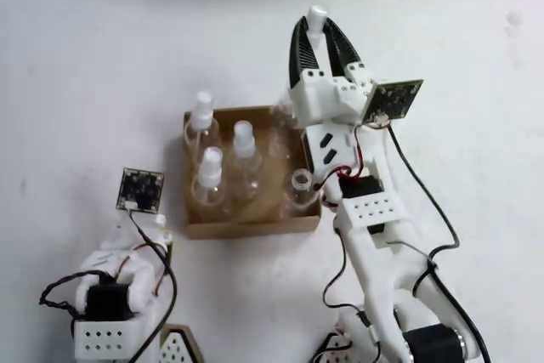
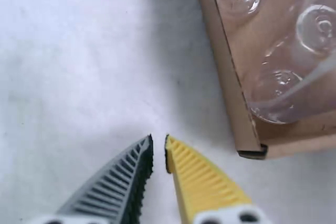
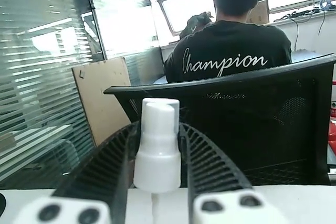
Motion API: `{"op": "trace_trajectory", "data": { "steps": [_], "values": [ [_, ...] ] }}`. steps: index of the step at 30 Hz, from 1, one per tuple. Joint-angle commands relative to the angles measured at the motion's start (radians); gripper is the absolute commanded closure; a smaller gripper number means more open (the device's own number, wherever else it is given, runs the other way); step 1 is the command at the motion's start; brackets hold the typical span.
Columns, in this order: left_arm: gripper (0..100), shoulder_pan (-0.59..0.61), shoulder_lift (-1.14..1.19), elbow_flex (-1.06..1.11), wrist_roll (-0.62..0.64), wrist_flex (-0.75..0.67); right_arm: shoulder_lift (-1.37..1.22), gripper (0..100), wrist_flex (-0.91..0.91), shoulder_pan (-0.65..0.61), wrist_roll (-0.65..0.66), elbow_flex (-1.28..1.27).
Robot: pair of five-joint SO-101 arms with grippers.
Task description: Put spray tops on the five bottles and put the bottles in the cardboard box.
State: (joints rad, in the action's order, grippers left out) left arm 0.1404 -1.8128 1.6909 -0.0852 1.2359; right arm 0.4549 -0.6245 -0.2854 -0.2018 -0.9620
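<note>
High view: cardboard box centre frame, three capped bottles inside, uncapped bottle at right wall. Right gripper upper centre, clamping spray top. Open surface all round.
Left wrist view: left gripper closed, empty; box corner upper right.
Right wrist view: top upright between fingers.
</note>
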Motion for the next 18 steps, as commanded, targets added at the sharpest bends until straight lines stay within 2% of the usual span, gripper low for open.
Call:
{"op": "trace_trajectory", "data": {
  "steps": [1,18],
  "values": [
    [95,-0.013,-0.008,0.002,-0.005,0.005,-0.012,98.2,-0.025,0.015,0.012,0.021],
    [95,-0.013,-0.008,0.002,-0.005,0.005,-0.015,98.2,-0.024,0.005,0.017,-0.092]
  ]
}}
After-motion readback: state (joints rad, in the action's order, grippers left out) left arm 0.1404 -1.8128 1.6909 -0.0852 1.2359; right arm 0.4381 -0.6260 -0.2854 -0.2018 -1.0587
